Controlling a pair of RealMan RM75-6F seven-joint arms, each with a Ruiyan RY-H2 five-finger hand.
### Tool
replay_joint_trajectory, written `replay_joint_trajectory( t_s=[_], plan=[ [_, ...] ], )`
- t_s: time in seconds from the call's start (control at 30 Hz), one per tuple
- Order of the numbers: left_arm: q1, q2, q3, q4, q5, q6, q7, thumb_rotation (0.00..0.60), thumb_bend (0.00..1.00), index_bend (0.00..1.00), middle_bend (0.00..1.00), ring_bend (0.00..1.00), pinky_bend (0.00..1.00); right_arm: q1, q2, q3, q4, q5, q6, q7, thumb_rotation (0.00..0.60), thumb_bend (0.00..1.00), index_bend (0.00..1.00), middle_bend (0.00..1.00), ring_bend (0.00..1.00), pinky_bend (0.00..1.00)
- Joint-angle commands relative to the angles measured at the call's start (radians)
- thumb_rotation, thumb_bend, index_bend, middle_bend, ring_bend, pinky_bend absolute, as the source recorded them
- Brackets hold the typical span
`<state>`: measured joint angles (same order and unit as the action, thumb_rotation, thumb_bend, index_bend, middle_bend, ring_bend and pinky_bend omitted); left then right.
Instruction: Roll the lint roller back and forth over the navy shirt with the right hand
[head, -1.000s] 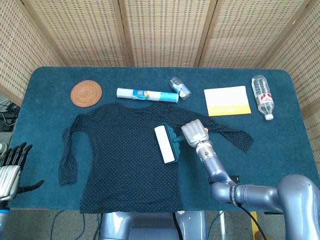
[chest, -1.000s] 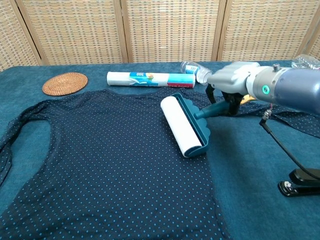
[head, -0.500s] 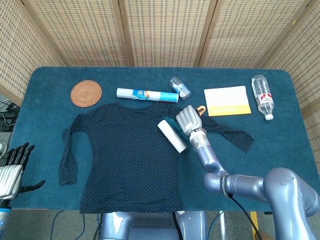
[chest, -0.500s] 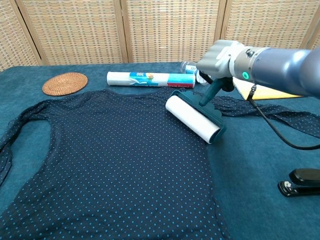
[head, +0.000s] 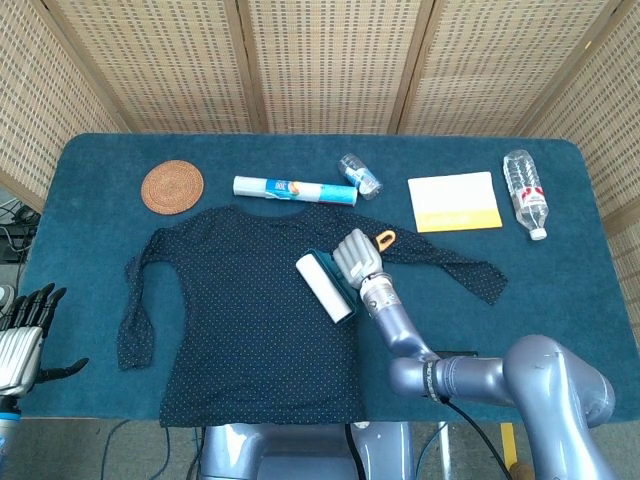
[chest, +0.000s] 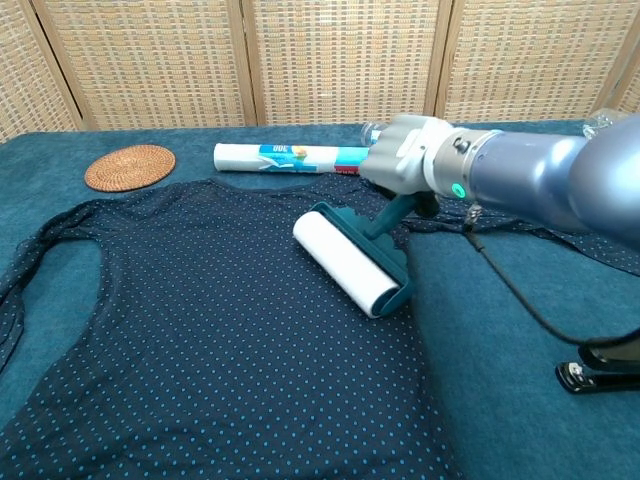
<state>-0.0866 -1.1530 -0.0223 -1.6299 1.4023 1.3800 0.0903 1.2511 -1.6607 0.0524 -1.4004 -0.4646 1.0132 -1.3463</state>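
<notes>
The navy dotted shirt (head: 240, 310) (chest: 200, 330) lies flat across the middle of the blue table. On its right chest area rests the lint roller (head: 324, 287) (chest: 346, 262), a white drum in a teal frame, lying diagonally. My right hand (head: 356, 258) (chest: 408, 165) grips the roller's teal handle, whose orange end (head: 384, 238) sticks out behind the hand. My left hand (head: 22, 335) hangs off the table's left front corner, fingers spread and holding nothing; the chest view does not show it.
Along the back of the table lie a woven coaster (head: 172, 186), a rolled white package (head: 294, 189), a small lying bottle (head: 360, 176), a yellow notepad (head: 454, 201) and a water bottle (head: 525, 193). A black stapler (chest: 603, 362) sits at the front right.
My right hand has swept the roller leftward across the shirt's chest, after first drawing it back toward the collar. The drum's angle changed. The left hand stayed put.
</notes>
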Motion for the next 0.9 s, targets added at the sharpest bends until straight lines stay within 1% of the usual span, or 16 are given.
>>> replay_joint_trajectory(
  t_s=[0.03,0.33,0.4,0.6,0.73,0.9],
  plan=[
    [0.001,0.000,0.001,-0.001,0.002,0.002,0.000,0.600,0.00,0.00,0.00,0.00,0.00,0.016,-0.019,-0.006,-0.068,-0.011,0.057,-0.042,0.600,0.78,0.73,1.00,1.00,1.00],
    [0.001,-0.001,0.003,-0.002,0.006,0.007,0.002,0.600,0.00,0.00,0.00,0.00,0.00,0.047,-0.059,-0.016,-0.185,-0.059,0.129,-0.112,0.600,0.78,0.73,1.00,1.00,1.00],
    [0.001,-0.002,0.004,0.000,0.005,0.005,0.005,0.600,0.00,0.00,0.00,0.00,0.00,0.070,-0.092,-0.021,-0.236,-0.083,0.142,-0.152,0.600,0.78,0.73,1.00,1.00,1.00],
    [0.000,-0.003,0.005,0.002,0.004,0.003,0.005,0.600,0.00,0.00,0.00,0.00,0.00,0.093,-0.140,-0.024,-0.288,-0.083,0.179,-0.211,0.600,0.78,0.73,1.00,1.00,1.00],
    [-0.001,-0.003,0.004,0.004,0.002,0.002,0.004,0.600,0.00,0.00,0.00,0.00,0.00,0.102,-0.154,-0.028,-0.303,-0.091,0.190,-0.228,0.600,0.78,0.73,1.00,1.00,1.00],
    [-0.001,-0.003,0.006,0.006,0.003,0.002,0.001,0.600,0.00,0.00,0.00,0.00,0.00,0.100,-0.149,-0.044,-0.276,-0.105,0.202,-0.237,0.600,0.78,0.73,1.00,1.00,1.00]
  ],
)
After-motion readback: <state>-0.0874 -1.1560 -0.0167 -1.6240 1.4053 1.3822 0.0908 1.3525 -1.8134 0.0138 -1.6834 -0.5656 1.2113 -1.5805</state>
